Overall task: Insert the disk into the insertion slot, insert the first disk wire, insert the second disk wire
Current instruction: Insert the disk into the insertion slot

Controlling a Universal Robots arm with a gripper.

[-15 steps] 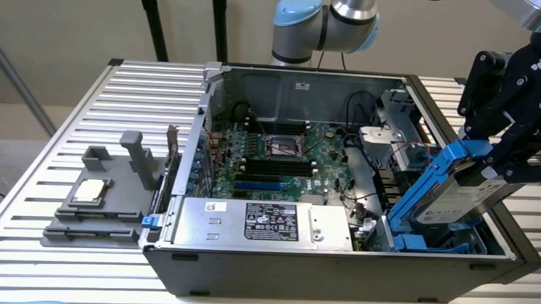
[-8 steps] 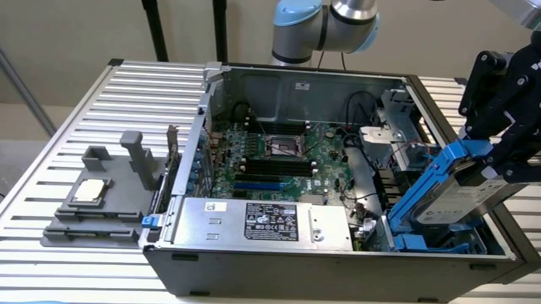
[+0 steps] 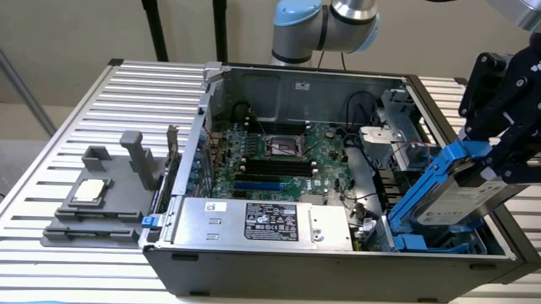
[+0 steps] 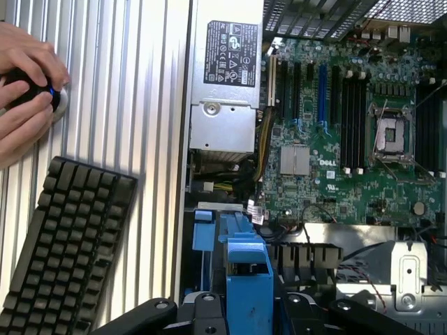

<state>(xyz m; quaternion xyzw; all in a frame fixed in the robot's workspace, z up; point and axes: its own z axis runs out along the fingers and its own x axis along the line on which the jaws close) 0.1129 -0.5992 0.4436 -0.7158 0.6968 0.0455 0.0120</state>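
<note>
Misalignment looks the main risk: the gripper (image 3: 500,163) is clamped on the disk (image 3: 460,197), which hangs tilted just above the insertion slot (image 3: 420,244) in the case (image 3: 338,261) corner at the exterior view's right. A skewed blue carrier could jam at the slot's mouth or snag nearby wires (image 3: 365,190). I count one disk, one slot, one keyboard (image 4: 63,244) and two hands (image 4: 24,59).
</note>
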